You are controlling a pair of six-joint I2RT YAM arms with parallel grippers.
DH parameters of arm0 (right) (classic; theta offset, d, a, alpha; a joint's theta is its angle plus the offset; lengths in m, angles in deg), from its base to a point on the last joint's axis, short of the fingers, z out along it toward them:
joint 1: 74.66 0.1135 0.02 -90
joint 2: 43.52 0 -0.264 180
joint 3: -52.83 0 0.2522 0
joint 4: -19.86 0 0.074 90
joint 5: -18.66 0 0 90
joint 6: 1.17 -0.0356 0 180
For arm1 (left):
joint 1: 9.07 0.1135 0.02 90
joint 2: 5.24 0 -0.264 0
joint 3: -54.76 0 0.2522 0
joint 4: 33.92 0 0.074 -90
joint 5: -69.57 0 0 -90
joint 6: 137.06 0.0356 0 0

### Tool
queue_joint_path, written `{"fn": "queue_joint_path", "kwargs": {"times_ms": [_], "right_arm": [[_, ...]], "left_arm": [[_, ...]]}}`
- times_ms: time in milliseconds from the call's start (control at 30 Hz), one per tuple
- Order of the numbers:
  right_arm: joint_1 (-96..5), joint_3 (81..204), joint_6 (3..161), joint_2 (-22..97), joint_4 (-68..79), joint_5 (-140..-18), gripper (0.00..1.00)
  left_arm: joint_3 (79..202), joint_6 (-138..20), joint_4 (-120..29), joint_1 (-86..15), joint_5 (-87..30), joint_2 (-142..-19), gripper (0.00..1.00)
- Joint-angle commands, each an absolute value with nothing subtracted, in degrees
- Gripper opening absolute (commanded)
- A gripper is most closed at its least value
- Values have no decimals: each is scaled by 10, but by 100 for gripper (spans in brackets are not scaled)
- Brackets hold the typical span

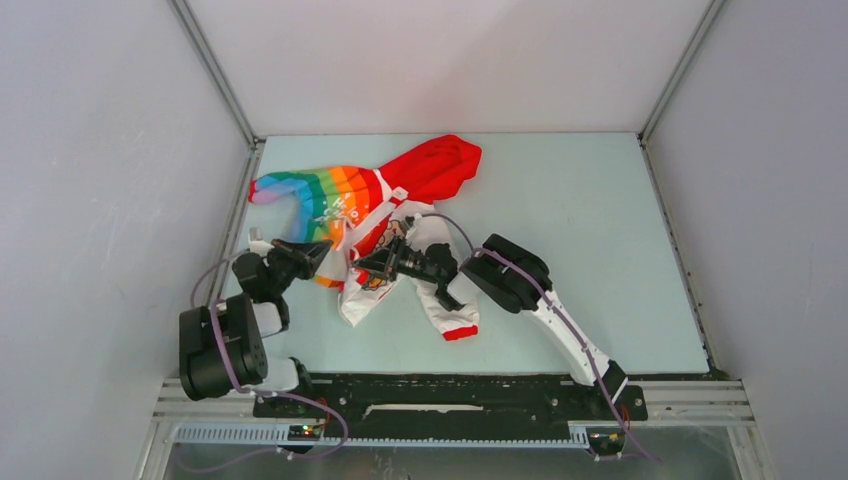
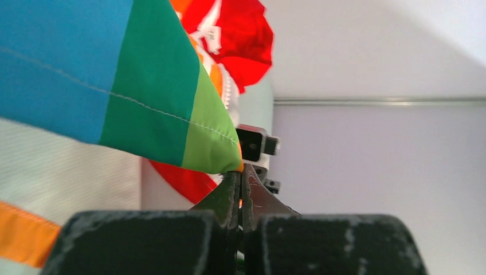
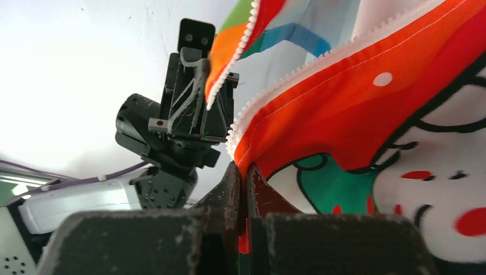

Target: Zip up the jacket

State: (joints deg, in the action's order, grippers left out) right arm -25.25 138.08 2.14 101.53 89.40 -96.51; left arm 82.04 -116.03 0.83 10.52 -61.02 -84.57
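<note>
**Bring the two zip ends together, level and untwisted**

The jacket lies open on the tabletop, left of centre. Its red hood points toward the far wall, and its lower edge is lifted between the two arms. The left hand is pinched fully closed on the bottom corner of the rainbow half, where the green fabric comes to a point at its fingertips. The right hand is clamped just as tight on the lower corner of the cartoon half, just beside its zip teeth. The hands are near each other but apart, and the two rows of teeth have not met.

The step in hand looks like joining the bottom ends of the zip. Doing it well probably means:

- gripping close to the teeth,
- holding both corners at one height,
- putting a little tension on each edge so the teeth run straight,
- closing the gap slowly along one line, with no wrist twist.

No view shows the slider or pin, so I cannot tell which half carries it. Pulling outward too hard could drag the thin cloth out of either pinch.
</note>
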Motion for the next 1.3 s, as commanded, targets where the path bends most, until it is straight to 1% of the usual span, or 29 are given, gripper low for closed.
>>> {"fn": "queue_joint_path", "kwargs": {"times_ms": [0, 300, 433, 633, 767, 967, 1200, 1267], "right_arm": [[-240, 1407, -30, 992, 930, -954, 0], [-243, 1417, -62, 998, 935, -975, 0], [-240, 1418, -70, 988, 937, -980, 0], [-240, 1416, -85, 971, 938, -973, 0], [-238, 1415, -79, 960, 939, -970, 0], [-235, 1413, -70, 937, 938, -954, 0], [-239, 1420, -91, 954, 939, -942, 0], [-238, 1421, -95, 955, 938, -940, 0]], "left_arm": [[777, -1225, 198, 89, -656, -842, 0], [776, -1245, 264, 84, -666, -873, 0], [777, -1209, 215, 81, -655, -842, 0], [787, -1132, 100, 75, -629, -762, 0], [793, -1111, 69, 68, -617, -752, 0], [793, -1127, 109, 67, -611, -777, 0], [786, -1149, 155, 67, -612, -786, 0], [776, -1169, 195, 67, -611, -792, 0]]}}
